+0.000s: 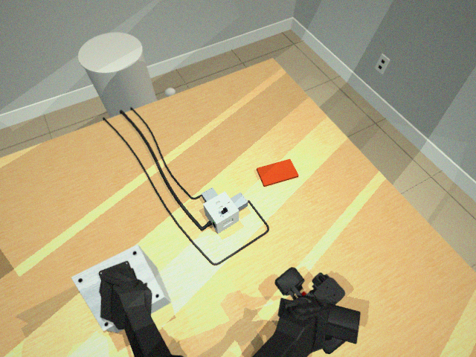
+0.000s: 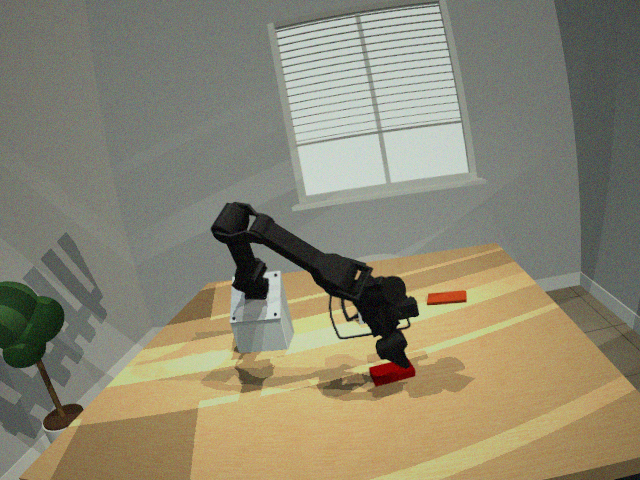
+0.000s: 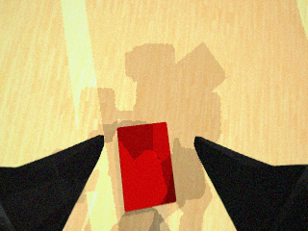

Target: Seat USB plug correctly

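Note:
The power cube [image 1: 229, 223] stands on the table in the top view, with the small dark USB plug [image 1: 224, 210] sticking up from its top. Which way round the plug sits is too small to tell. In the exterior view the arm hides the plug and nearly all of the cube. My gripper [image 1: 309, 286] [image 2: 400, 357] [image 3: 150, 140] is open and empty, pointing down low over the red block [image 1: 303, 294] [image 2: 387, 374] [image 3: 144, 180], well away from the cube. In the wrist view the block lies between and below the spread fingers.
Grey plugs [image 1: 209, 194] [image 1: 241, 201] sit on two sides of the cube. Black cables run to the far table edge; one loops out [image 1: 216, 263] on the near side. An orange-red slab [image 1: 277, 172] [image 2: 447, 298] lies beyond the cube. The arm's pale base block [image 2: 263, 334] stands left.

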`<state>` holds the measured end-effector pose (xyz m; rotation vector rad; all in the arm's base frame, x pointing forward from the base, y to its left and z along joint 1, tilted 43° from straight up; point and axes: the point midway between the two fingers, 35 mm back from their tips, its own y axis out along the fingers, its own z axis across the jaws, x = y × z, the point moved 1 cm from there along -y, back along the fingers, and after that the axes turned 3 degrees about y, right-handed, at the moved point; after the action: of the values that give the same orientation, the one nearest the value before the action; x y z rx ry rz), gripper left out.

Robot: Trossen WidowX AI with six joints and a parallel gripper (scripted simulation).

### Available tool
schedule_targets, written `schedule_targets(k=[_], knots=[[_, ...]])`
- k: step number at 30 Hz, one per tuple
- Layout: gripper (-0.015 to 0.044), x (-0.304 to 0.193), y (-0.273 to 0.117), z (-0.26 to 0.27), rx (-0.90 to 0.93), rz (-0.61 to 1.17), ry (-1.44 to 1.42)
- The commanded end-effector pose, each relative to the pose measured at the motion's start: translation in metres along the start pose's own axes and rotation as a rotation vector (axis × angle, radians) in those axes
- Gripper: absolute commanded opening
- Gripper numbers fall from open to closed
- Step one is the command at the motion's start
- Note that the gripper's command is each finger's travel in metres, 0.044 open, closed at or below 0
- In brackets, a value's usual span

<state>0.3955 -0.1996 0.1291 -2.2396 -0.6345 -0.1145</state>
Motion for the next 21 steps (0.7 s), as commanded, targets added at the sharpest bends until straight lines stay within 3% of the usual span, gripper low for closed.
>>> schedule_targets(k=[1,14,21], knots=[[0.044,0.021,-0.004,0.069,0.121,0.047,-0.212],[0.044,0.017,-0.068,0.27,0.345,0.213,-1.08],[0.044,-0.009,-0.109,0.326,0.324,0.301,-1.528]])
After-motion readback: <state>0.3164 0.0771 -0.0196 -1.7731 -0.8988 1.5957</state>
